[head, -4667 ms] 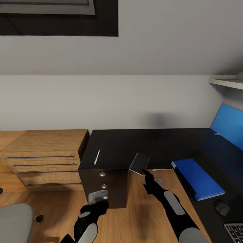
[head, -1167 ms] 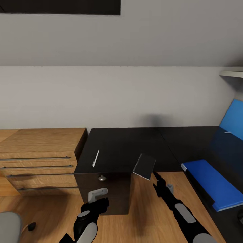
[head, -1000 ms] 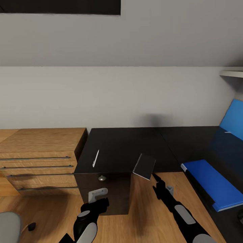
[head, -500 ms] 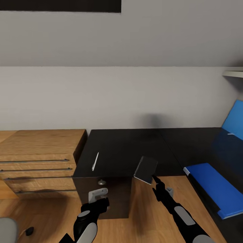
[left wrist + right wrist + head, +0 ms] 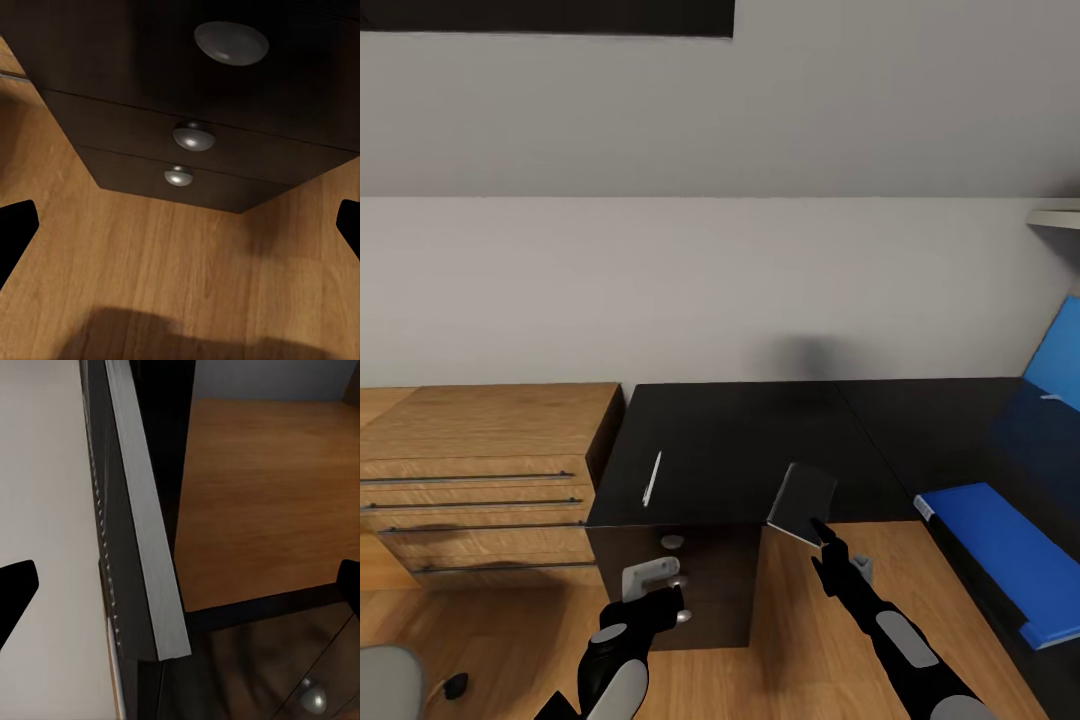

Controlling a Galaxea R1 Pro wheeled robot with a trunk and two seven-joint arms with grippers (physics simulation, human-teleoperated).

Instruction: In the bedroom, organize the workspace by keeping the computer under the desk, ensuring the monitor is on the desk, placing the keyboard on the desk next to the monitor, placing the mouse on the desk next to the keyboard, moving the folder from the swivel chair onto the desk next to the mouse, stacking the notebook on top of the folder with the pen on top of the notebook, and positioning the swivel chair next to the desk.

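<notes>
The grey notebook [image 5: 803, 503] stands tilted at the front edge of the glossy black desk [image 5: 740, 430]. Its lower edge sits at my right gripper [image 5: 840, 550]. In the right wrist view the notebook [image 5: 142, 547] is seen edge-on between the fingertips [image 5: 15, 585] of the right gripper [image 5: 180, 585], which are wide apart. The white pen [image 5: 652, 478] lies on the desk top above the drawer unit [image 5: 680, 590]. The blue folder [image 5: 1000, 555] lies flat on the desk's right wing. My left gripper [image 5: 655, 590] is open in front of the drawers, whose knobs [image 5: 193, 136] face the left gripper [image 5: 180, 225].
A light wooden drawer chest [image 5: 480, 470] stands left of the desk. A corner of the swivel chair seat [image 5: 385, 680] and a castor [image 5: 455, 685] are at the lower left. A blue wall panel [image 5: 1060, 360] and a shelf [image 5: 1055, 215] are at the right. Wooden floor [image 5: 790, 640] lies between the arms.
The whole picture has shifted with the camera: the folder now sits nearer the right edge, and the mouse and keyboard have left the view. The notebook stays at the right gripper.
</notes>
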